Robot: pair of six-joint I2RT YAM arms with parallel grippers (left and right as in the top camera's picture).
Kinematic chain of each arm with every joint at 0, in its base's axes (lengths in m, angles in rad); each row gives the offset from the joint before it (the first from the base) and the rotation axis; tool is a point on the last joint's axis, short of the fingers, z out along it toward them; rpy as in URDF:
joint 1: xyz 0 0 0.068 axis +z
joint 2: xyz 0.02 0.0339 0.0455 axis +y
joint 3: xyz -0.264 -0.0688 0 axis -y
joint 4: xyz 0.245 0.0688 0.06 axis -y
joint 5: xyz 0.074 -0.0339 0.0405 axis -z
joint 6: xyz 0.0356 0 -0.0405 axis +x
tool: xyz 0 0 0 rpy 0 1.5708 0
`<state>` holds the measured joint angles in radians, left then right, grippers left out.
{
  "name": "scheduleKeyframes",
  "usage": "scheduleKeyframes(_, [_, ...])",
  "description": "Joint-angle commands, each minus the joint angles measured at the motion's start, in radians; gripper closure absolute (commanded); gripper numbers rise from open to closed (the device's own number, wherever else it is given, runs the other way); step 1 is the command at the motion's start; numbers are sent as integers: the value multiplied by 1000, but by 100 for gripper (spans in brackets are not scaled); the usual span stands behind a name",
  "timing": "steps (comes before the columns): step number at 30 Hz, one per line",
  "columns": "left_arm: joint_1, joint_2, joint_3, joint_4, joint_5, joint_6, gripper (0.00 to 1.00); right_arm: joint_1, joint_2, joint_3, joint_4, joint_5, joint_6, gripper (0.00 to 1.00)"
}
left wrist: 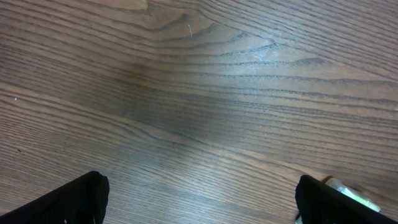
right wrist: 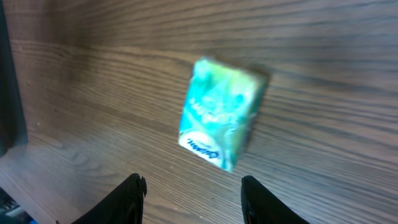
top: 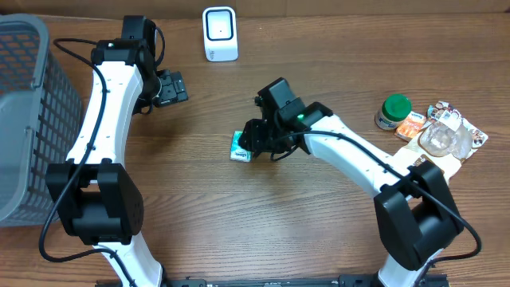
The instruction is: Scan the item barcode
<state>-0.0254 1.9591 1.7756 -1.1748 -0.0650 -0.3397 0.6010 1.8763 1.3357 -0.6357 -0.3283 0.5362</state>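
Two arms reach over the counter in the overhead view. The right pincer hangs over a green pack, which lies flat on the wood just at its tips, on the side facing the left arm. The left pincer is well apart from the pack, with a basket behind its arm. A white scanner stands up-counter, between the two pincers and nearer the left one. Well behind the right pincer, beside its forearm, sit a green-lidded jar and some packets.

From the left wrist, the left pincer is released: its fingers stand wide, with only bare wood between them. Something pale shows beside the far finger, too cropped to name.

From the right wrist, the right pincer is partly spread and grasps nothing. The pack, blurred, lies on the counter just ahead of the fingers, in line with the gap and clear of both.
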Motion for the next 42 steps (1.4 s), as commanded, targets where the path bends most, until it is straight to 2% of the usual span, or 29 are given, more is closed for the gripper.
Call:
scheduleKeyframes(1, [-1, 3, 9, 3, -12, 2, 0, 40, 36, -7, 35, 20, 17, 57])
scheduleKeyframes(4, [-1, 3, 9, 8, -13, 3, 0, 88, 80, -7, 92, 20, 10, 65])
scheduleKeyframes(11, [-1, 3, 9, 8, -13, 3, 1, 137, 150, -7, 182, 32, 10, 68])
scheduleKeyframes(16, [-1, 3, 9, 8, -13, 3, 1, 109, 150, -7, 116, 97, 2, 68])
scheduleKeyframes(22, [-1, 3, 9, 8, -13, 3, 0, 49, 149, 8, 34, 96, -99, 67])
scheduleKeyframes(26, [-1, 3, 9, 8, -13, 3, 0, -5, 149, 16, -7, 101, -100, 66])
scheduleKeyframes(31, [-1, 3, 9, 8, -13, 3, 0, -60, 127, 65, -72, -19, -216, 56])
scheduleKeyframes(33, [-1, 3, 9, 8, -13, 3, 0, -80, 110, 111, -127, -83, -279, 55])
scheduleKeyframes(36, [-1, 3, 9, 8, -13, 3, 0, -113, 93, 187, -206, -93, -334, 49])
scheduleKeyframes(40, [-1, 3, 9, 8, -13, 3, 1, -138, 93, 237, -216, -97, -354, 51])
scheduleKeyframes(42, [-1, 3, 9, 8, -13, 3, 0, -134, 101, 236, -186, -96, -321, 59])
